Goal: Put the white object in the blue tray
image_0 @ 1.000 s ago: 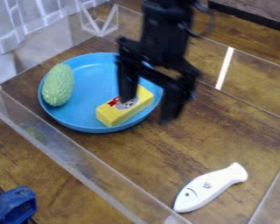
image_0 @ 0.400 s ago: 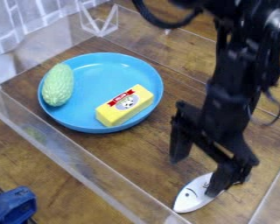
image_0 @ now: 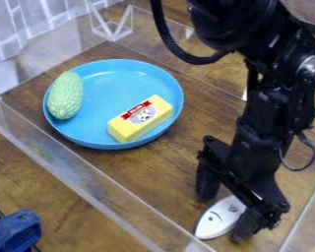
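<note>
Single camera view, looking down across a dark wooden tabletop [image_0: 68, 212] with clear plastic walls around it.

Far left: the blue tray [image_0: 163, 81], round and shallow, holding a green oval vegetable-like piece [image_0: 66, 94] against its left rim and a yellow rectangular block [image_0: 139, 118] nearer the middle. No white piece inside it.

Lower right: the white object [image_0: 220, 218], lying flat on the tabletop, well apart from the tray, only its rounded wide end with small dark marks showing; the tail hidden behind the black arm.

Directly over it: the claw [image_0: 239, 202], pointed straight down, jaws spread wide, one dark finger to the left of the white piece and the other to its right. Nothing gripped. Fingertips low, close to the tabletop; actual contact with the piece impossible to tell from this angle.

Progress, as a judgement: early. Approach and straddling apparently done; closing, lifting, carrying leftward to the tray and releasing all left. Room enough in the tray's back part for the piece, beyond the block. Thin, flat shape likely to demand a low, well-centred pinch.
</note>
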You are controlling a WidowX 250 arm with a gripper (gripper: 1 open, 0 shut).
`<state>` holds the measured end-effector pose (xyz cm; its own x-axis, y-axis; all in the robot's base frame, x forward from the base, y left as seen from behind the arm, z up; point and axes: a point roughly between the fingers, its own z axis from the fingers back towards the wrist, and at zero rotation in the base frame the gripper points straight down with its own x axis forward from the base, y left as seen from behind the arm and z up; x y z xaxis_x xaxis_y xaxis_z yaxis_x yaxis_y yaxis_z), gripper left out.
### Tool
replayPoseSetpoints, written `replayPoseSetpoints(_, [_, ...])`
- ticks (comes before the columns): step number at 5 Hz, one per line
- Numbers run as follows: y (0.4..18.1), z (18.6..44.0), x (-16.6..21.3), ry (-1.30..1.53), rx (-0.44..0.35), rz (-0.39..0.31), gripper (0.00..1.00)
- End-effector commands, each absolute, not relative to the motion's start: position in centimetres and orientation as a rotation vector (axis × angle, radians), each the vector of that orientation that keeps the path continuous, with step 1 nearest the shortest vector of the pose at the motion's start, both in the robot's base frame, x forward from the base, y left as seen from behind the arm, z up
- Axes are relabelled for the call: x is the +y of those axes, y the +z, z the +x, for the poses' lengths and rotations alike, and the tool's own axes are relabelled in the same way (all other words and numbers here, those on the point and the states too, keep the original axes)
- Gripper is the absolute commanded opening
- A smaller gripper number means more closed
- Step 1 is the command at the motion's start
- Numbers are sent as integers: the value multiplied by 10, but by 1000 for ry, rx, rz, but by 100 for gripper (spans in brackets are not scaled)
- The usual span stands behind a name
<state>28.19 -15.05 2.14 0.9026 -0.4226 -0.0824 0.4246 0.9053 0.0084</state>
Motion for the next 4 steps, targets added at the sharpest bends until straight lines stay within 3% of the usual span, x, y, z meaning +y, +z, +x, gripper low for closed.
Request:
replayPoseSetpoints(1, [28,284,-158,-482,48,16,100])
replayPoseSetpoints(4, [25,290,-160,-543,51,7,100])
